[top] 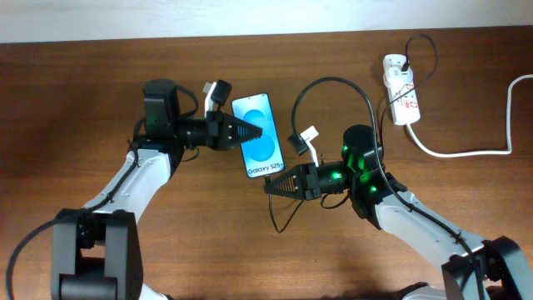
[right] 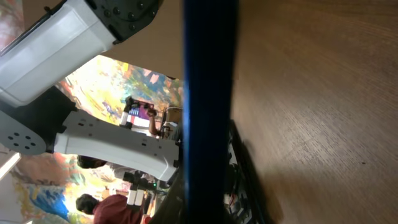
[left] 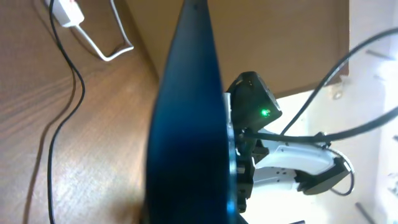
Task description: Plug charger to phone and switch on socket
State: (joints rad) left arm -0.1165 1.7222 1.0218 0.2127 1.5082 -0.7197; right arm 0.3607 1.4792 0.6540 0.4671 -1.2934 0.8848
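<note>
Clamps the phone (top: 265, 152) at its left long edge with the left pincer (top: 248, 132), jaws closed on it, tips reaching over the blue screen. Shows the phone screen-up in the overhead view, near the middle of the desk (top: 83, 67), the "Galaxy S25" end turned towards the right arm; cannot tell whether lifted or resting on the wood. Fills the middle of both wrist views edge-on, as a dark blue band. Points the right pincer (top: 271, 186) at that lettered short end, tips just beside it, jaws closed; cannot tell whether the plug tip sits between them. Loops the charger (top: 333, 81), a thin black cable, below the right pincer. Keeps the socket (top: 403, 96) well apart from the phone, towards the far right of the desk, more thin black cable curling at it. Trails a thick white cord (top: 466, 154) from the socket off to the right edge.
</note>
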